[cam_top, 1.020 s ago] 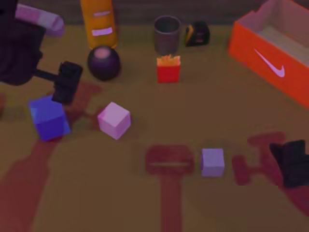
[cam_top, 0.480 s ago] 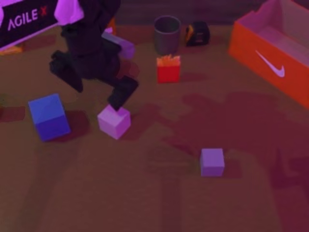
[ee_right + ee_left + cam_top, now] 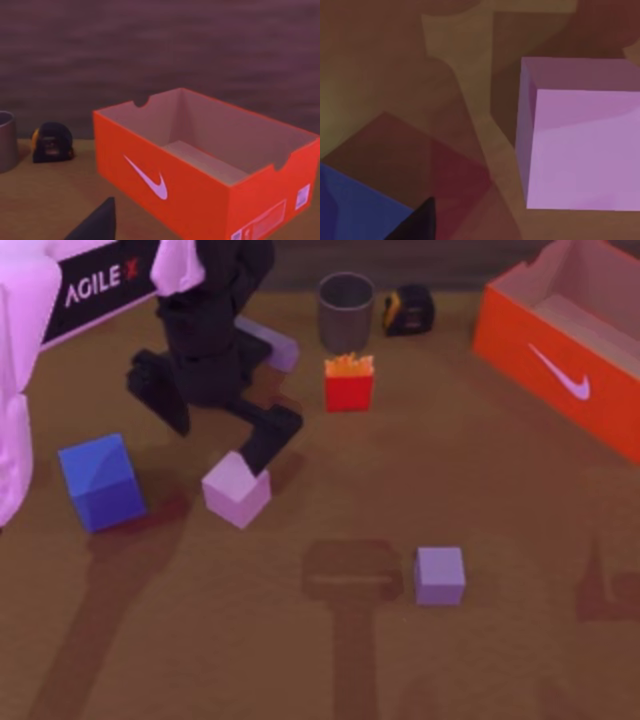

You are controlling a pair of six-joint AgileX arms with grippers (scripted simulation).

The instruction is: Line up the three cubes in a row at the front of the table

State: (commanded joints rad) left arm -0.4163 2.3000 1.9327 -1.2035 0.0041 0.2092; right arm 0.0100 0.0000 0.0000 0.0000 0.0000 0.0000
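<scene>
Three cubes rest on the table (image 3: 480, 490): the large blue cube (image 3: 100, 480) at the left, the white cube (image 3: 236, 490) beside it, and the small pale grey-blue cube (image 3: 440, 575) nearer the front, right of centre. My left gripper (image 3: 218, 440) hangs open above the far side of the gap between blue and white, holding nothing, with one finger (image 3: 262, 445) over the white cube's far corner. The left wrist view shows the white cube (image 3: 585, 145), the blue cube (image 3: 355, 210) and one finger (image 3: 422, 225). My right arm is outside the top view; its one visible finger (image 3: 100, 225) stands far off centre.
At the back stand a red fries box (image 3: 349, 383), a grey cup (image 3: 346, 310) and a black-and-yellow tape measure (image 3: 408, 310). An open orange shoebox (image 3: 570, 350) fills the back right; the right wrist view faces the shoebox (image 3: 200, 170).
My left arm swung from the far left, beyond the blue cube, rightwards to above the white cube. My right gripper withdrew out of the top view. The cubes stayed put.
</scene>
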